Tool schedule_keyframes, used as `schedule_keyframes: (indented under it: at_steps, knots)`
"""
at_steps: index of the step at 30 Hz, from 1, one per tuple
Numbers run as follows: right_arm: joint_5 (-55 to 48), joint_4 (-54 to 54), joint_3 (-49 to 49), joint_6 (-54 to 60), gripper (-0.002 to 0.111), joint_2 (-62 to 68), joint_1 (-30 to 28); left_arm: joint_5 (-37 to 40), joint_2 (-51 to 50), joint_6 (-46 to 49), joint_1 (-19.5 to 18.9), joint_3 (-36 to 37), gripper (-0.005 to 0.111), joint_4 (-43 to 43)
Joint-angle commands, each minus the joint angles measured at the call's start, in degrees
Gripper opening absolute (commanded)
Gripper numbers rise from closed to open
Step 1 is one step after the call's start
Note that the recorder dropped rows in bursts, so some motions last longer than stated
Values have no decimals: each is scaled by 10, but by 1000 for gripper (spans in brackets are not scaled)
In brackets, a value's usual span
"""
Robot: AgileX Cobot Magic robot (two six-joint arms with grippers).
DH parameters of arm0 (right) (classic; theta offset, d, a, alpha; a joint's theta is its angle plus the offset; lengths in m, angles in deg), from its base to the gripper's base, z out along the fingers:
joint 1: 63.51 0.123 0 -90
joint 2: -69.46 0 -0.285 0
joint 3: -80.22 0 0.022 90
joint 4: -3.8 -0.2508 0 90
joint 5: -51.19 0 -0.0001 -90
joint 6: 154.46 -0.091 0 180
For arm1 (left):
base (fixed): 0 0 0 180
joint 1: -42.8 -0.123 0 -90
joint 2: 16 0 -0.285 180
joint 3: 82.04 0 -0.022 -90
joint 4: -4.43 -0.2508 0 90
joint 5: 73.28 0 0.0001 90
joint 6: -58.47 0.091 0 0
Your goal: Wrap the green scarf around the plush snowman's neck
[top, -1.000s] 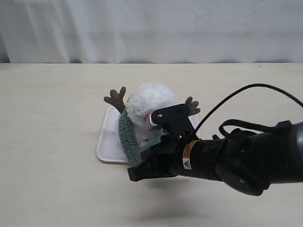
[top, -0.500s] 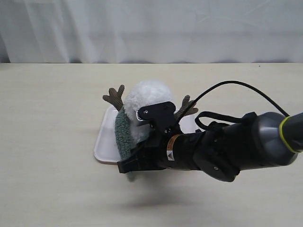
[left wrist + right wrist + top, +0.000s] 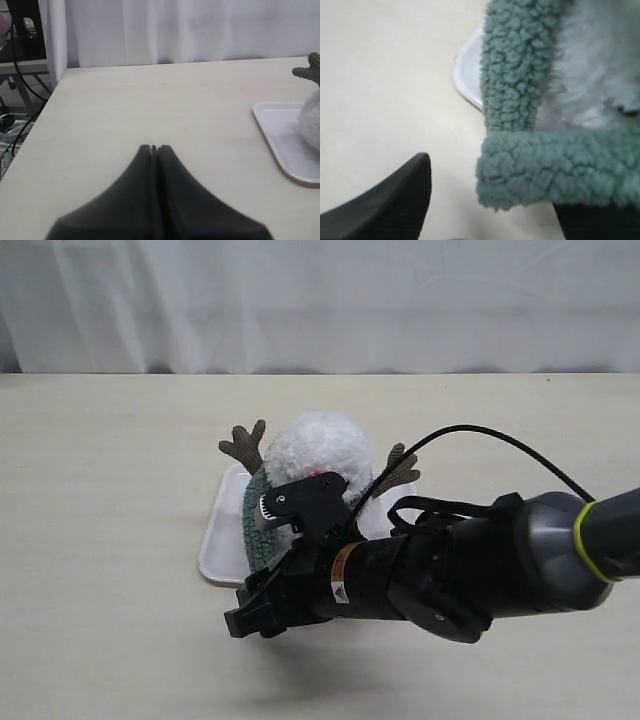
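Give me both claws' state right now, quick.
Left claw: shut, holding nothing.
Right claw: open, with the green scarf end lying loose between its jaws, not gripped.

Robot lab bench, white curtain backdrop, pale wooden tabletop

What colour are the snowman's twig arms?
Brown. The plush snowman's twig arms show best in the exterior view.

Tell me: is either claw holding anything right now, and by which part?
Nothing is held. The right claw is open; the green scarf only lies with its end over one finger. The left claw is shut, empty.
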Motion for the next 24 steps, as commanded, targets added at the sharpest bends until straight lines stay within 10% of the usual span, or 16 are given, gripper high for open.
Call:
schedule_keyframes:
  at_steps: [1,10,18,24]
  knots:
    - [-33,5,-28,-20,63,21,-7,-7,1,-2,-3,2,0,3]
    - [-39,5,-78,-48,60,68,-6,-7,1,-2,-3,2,0,3]
    - [-72,13,-81,-8,4,72,-7,-7,1,-2,-3,2,0,3]
    - [-237,56,-81,28,4,37,-7,-6,1,-2,-3,2,0,4]
